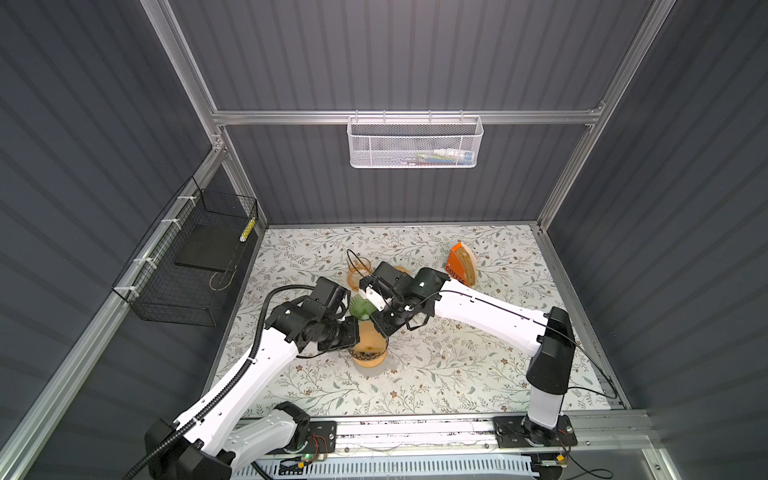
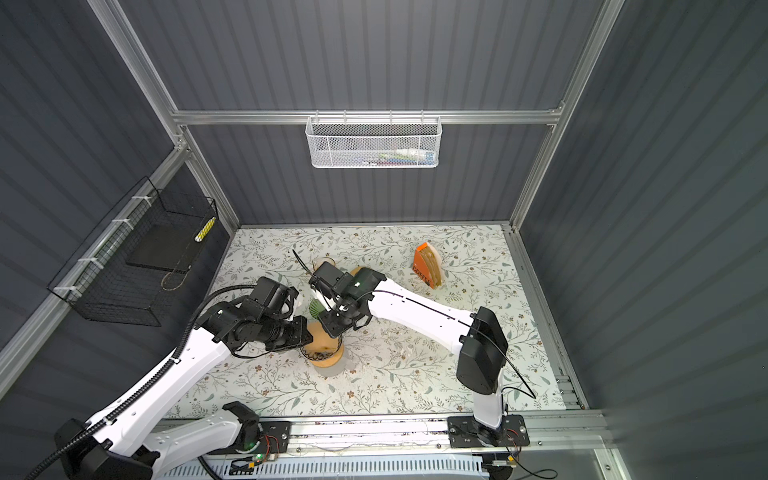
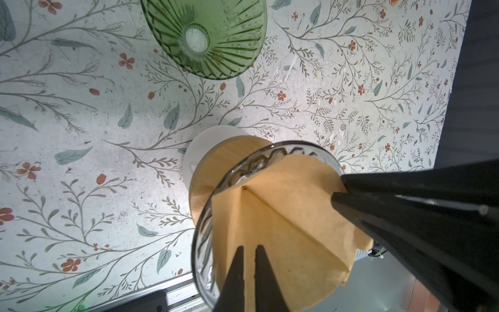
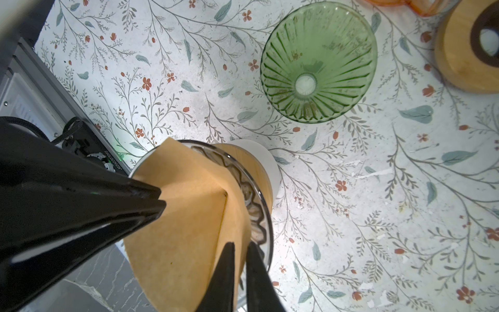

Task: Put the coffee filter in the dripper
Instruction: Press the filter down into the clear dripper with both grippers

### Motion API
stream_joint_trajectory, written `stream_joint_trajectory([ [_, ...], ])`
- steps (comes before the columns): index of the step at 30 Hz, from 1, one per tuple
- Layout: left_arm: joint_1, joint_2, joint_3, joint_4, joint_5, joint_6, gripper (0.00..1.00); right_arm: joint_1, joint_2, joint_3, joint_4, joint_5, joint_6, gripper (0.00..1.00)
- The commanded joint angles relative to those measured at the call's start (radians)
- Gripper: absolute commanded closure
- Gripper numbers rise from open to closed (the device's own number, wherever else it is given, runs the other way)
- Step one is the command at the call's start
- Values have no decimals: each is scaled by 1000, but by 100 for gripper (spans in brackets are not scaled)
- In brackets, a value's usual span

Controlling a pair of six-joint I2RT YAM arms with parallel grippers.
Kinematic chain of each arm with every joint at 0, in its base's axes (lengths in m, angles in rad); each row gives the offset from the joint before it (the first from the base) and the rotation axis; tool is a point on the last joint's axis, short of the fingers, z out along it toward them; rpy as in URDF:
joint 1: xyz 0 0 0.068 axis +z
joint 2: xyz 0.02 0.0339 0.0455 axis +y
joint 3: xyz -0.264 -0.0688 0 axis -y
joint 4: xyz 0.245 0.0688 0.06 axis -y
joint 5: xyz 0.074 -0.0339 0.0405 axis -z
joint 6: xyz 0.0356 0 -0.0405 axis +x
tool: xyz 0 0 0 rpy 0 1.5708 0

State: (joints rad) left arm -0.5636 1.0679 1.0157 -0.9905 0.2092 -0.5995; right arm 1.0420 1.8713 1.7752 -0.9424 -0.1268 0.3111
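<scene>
The brown paper coffee filter (image 3: 283, 216) (image 4: 189, 216) stands opened as a cone inside the clear glass dripper (image 3: 205, 229) (image 4: 260, 210). The dripper rests on a wooden collar over a white base (image 3: 213, 159). My left gripper (image 3: 249, 247) is shut on the filter's wall on one side. My right gripper (image 4: 240, 244) pinches the filter's rim on the opposite side, its outer finger between paper and glass. In both top views the two wrists meet over the filter (image 1: 371, 337) (image 2: 326, 338) near the table's middle and leave most of it in view.
A green ribbed glass cone (image 3: 205, 37) (image 4: 318, 64) (image 1: 360, 307) stands just behind the dripper. Farther back are a wooden ring (image 4: 469, 51), an orange glass (image 1: 357, 272) and an orange filter box (image 1: 459, 266). A black wire basket (image 1: 187, 270) hangs on the left wall.
</scene>
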Motion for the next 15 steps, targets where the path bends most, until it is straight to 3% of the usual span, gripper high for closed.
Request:
stream_joint_trajectory([
  [1, -7, -23, 3, -17, 10, -11, 88, 7, -16, 13, -18, 16, 0, 90],
  [15, -6, -25, -46, 17, 11, -16, 89, 8, 5, -12, -4, 33, 10, 94],
])
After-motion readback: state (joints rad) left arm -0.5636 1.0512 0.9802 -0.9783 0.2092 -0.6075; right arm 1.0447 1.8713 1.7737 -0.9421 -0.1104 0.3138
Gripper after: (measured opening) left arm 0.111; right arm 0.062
